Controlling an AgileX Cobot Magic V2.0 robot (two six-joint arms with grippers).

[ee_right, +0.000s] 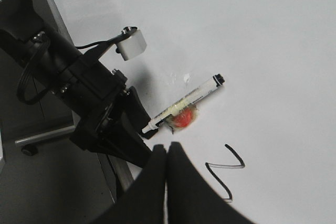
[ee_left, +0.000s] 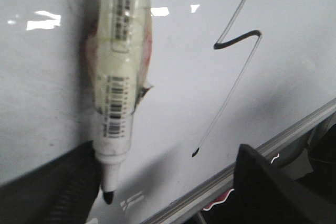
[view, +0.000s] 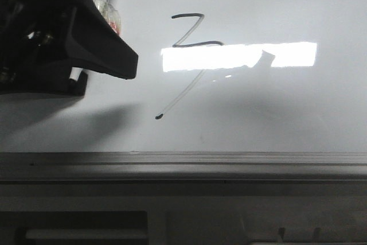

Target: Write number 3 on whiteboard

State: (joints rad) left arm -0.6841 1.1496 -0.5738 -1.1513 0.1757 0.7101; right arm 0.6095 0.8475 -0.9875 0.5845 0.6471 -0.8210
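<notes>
**A:** Tell me about your left gripper [ee_right: 149, 125] first.

**B:** Your left jaws are wide open, with the marker [ee_left: 118, 77] beside one finger. In the right wrist view the pen's writing end sits at the black fingers and its barrel sticks out over the whiteboard [view: 287, 107]. There's a wad of tape with something red [ee_right: 182, 118] around the barrel. In the left wrist view the black tip [ee_left: 108, 196] points toward the board's frame rail [ee_left: 252, 161]; I cannot tell whether the tip touches the surface.

**A:** And your right gripper [ee_right: 167, 148]?

**B:** Its two dark fingers are pressed together with nothing between them, over the board just beside the upper strokes of the number 3 [view: 186, 55].

**A:** Where does the number lie?

**B:** Near the board's middle in the front view: an angular top, then a long thin diagonal ending in a dark dot [view: 159, 117]. A bright glare band [view: 238, 55] cuts across its middle strokes. Your left arm's black body [view: 51, 38] fills the upper left corner, apart from the strokes.

**A:** The left arm's pose?

**B:** It reaches in from the board's edge, with a small white wrist camera [ee_right: 131, 43] above.
</notes>
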